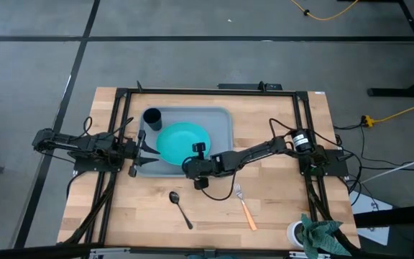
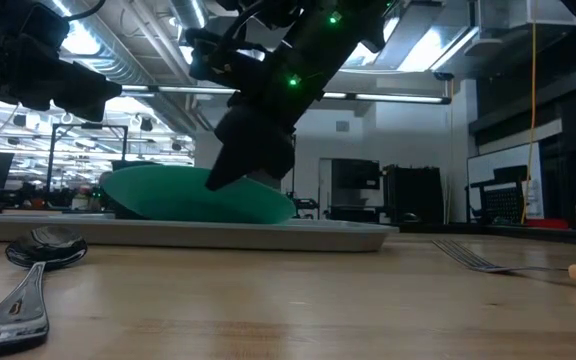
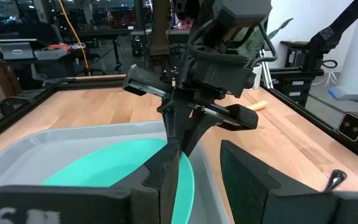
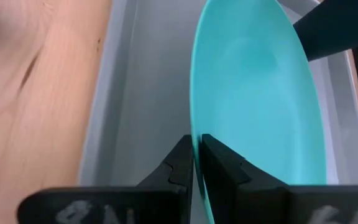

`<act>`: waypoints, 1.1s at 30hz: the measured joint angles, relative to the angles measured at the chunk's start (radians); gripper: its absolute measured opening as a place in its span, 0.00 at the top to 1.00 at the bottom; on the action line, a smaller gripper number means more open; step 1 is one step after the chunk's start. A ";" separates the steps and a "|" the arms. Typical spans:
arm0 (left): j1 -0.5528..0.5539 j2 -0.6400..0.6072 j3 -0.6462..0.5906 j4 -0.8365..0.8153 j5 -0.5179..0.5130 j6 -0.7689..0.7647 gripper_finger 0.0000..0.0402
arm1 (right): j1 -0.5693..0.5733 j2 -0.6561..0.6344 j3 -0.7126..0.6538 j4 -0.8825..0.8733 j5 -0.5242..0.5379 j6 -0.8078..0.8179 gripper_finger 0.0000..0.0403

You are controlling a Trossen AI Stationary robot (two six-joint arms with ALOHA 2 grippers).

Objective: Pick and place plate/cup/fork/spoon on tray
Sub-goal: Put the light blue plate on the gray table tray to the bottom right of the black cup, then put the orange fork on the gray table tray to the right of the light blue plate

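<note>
1 plate [image 1: 178, 140], 1 cup [image 1: 152, 117], 1 fork [image 1: 244, 205], 1 spoon [image 1: 180, 208], 1 tray [image 1: 221, 119]. Plate: round, teal-green, tilted w/ one edge lifted, inside tray at table's far-middle. Right gripper [image 1: 194, 165] fingers [image 4: 219, 168] clenched on plate's near rim. Dark cup upright in tray's far-left corner. Spoon & fork lie on bare wood nr table's near edge, apart. Left gripper [image 1: 144, 143] at tray's left rim, fingers [image 3: 244, 177] released, holding nothing.
</note>
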 joint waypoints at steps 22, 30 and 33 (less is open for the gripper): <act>0.000 0.000 0.000 0.000 0.000 0.000 0.73 | -0.023 0.000 0.000 -0.001 0.000 0.032 0.85; 0.000 0.000 0.000 0.000 0.000 0.000 0.73 | -0.031 0.000 0.000 0.006 -0.032 0.037 0.85; 0.000 0.000 0.000 0.000 0.000 0.000 0.73 | -0.031 0.000 0.000 0.005 -0.042 0.051 0.85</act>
